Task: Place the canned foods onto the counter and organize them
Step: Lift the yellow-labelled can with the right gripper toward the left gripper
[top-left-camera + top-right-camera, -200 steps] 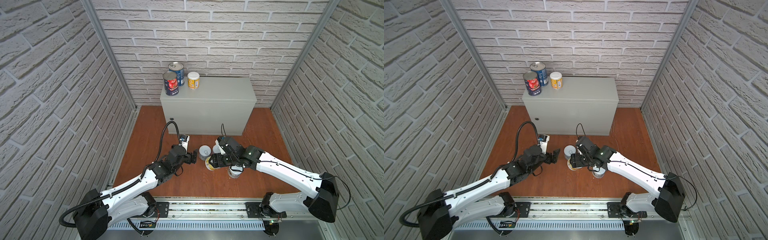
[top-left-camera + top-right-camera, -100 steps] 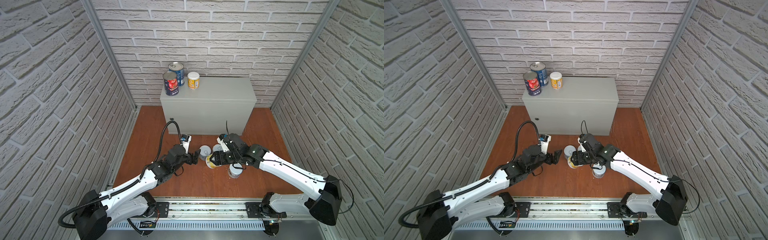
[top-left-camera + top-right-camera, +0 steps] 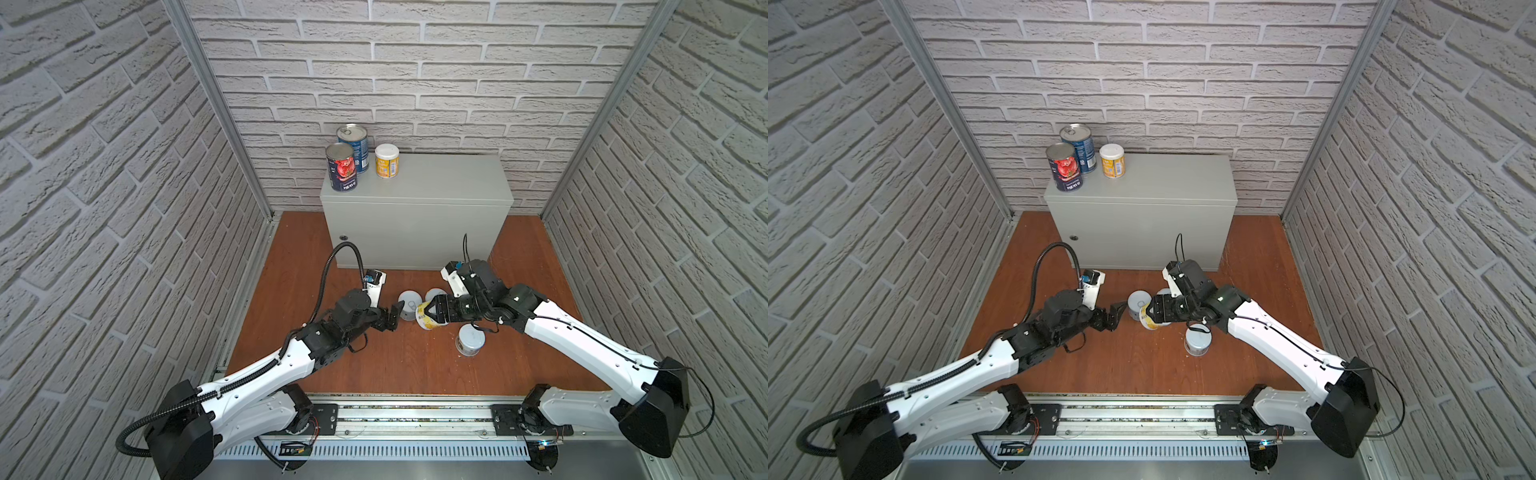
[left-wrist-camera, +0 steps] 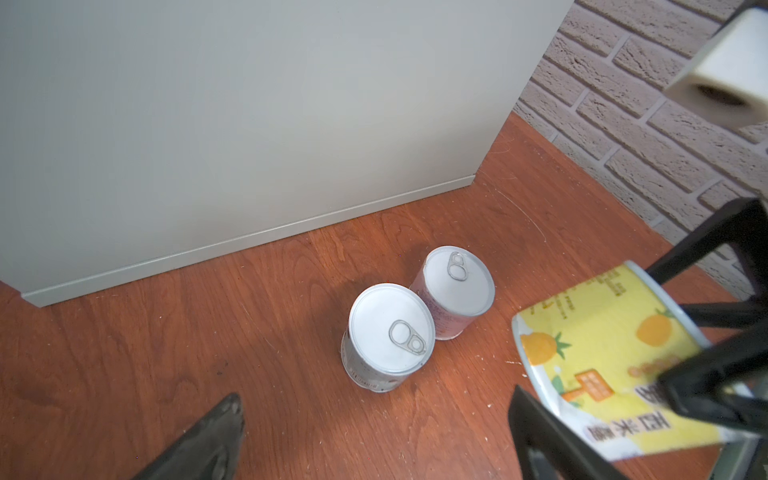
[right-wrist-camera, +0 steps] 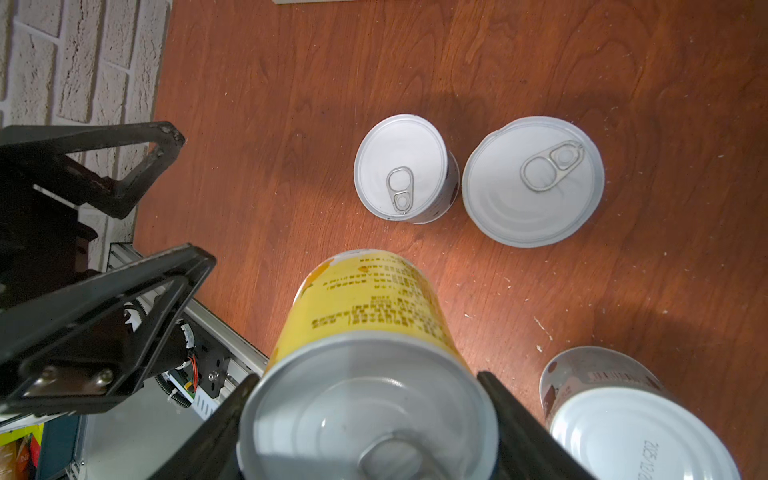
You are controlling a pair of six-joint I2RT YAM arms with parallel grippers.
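Change: a second ago the short yellow-labelled metal can (image 3: 427, 321) sat low under the right gripper (image 3: 438, 311). Now it is clear of the reddish-brown wooden floor (image 3: 374, 361) and tipped onto its side.
Meaning: the pick looks made, so the carry up to the counter should follow.
Right gripper: clamped across the yellow-labelled can's body.
Left gripper (image 3: 395, 316): jaws wide apart, empty, slightly moved, facing the held can from just beside it.
Counter: on the light-grey metal cabinet box (image 3: 436, 183), at the back left corner of its top, stand a dark tomato-label can (image 3: 341, 166), a blue-label can (image 3: 353, 143) and a second yellow can (image 3: 387, 161).
Floor: two white-lidded ring-pull cans (image 4: 390, 336) (image 4: 455, 286) stand side by side before the counter's front. A third can (image 3: 469, 340) stands nearer the floor's front edge.
Writing: the held can shows orange fruit drawings and Chinese characters, seen upside down. The third can's end carries a stamped date, seemingly starting 2025.
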